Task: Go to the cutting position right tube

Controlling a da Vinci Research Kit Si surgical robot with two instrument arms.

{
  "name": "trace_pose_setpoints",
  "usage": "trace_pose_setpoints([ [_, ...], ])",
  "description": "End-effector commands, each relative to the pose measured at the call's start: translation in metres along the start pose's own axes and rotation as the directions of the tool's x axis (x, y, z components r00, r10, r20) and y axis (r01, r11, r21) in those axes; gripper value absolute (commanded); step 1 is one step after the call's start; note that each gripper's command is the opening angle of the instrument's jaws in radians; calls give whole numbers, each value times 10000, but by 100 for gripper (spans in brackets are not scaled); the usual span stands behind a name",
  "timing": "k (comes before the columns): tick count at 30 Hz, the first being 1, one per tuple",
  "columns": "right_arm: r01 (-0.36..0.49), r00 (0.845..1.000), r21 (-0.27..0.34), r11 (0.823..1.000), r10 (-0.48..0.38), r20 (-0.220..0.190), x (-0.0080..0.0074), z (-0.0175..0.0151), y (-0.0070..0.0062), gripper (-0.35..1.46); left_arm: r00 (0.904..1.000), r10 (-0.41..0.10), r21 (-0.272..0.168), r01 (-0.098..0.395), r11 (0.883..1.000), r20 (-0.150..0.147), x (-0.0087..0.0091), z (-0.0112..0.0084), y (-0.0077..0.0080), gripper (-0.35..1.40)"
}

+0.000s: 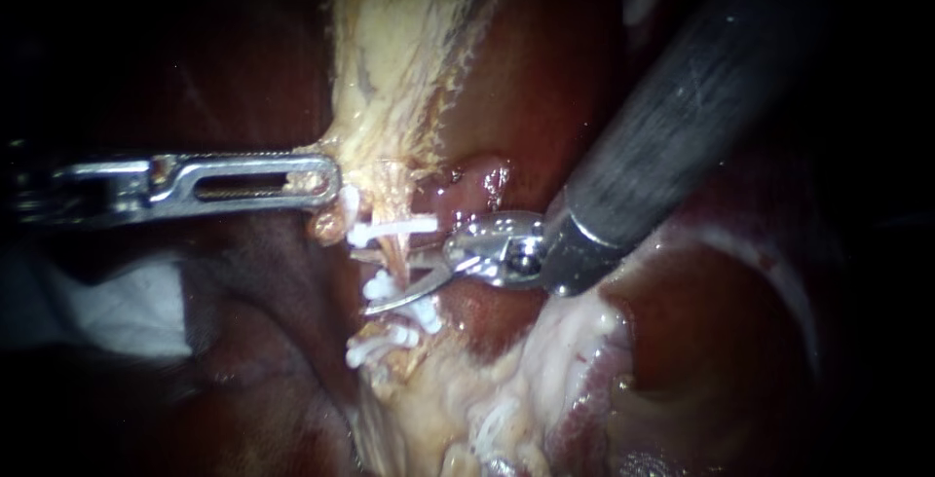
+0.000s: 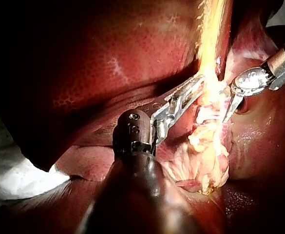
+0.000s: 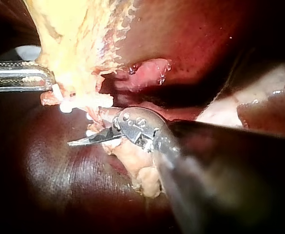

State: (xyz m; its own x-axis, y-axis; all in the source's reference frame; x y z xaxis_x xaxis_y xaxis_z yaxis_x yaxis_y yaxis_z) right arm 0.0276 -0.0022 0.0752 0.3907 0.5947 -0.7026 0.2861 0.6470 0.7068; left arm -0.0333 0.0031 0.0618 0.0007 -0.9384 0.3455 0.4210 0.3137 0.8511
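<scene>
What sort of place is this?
Probably a surgical training bench: liver, white clips on a tube, left instrument shut on pale tissue, right instrument at the clips, white cloth beside the organ.

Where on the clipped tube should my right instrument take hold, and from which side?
Probably on the bare stretch of tube between the upper clip and the lower clips, coming from the right: it runs upright, so the right instrument crosses it squarely.

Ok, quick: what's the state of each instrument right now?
Left instrument: shut on the pale yellowish tissue.
Right instrument: open, astride the clipped tube.
</scene>
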Motion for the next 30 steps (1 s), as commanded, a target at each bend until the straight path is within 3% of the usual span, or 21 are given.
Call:
trace_pose_setpoints([
  [1, -45, 10000, 1, 10000, 45, 17, 1, 1, 0, 114, 10000, 0, -7, 0, 10000, 0, 0, 0, 0, -35],
  [13, -405, 9992, -24, 9992, 405, 27, 4, 8, 4, 94, 10000, -1, -17, 1, 10000, 8, 0, 2, 0, -35],
  [30, -469, 9989, -46, 9989, 469, 23, 5, 11, 8, 87, 10000, -3, -30, 3, 10000, 17, 0, 4, -1, -35],
])
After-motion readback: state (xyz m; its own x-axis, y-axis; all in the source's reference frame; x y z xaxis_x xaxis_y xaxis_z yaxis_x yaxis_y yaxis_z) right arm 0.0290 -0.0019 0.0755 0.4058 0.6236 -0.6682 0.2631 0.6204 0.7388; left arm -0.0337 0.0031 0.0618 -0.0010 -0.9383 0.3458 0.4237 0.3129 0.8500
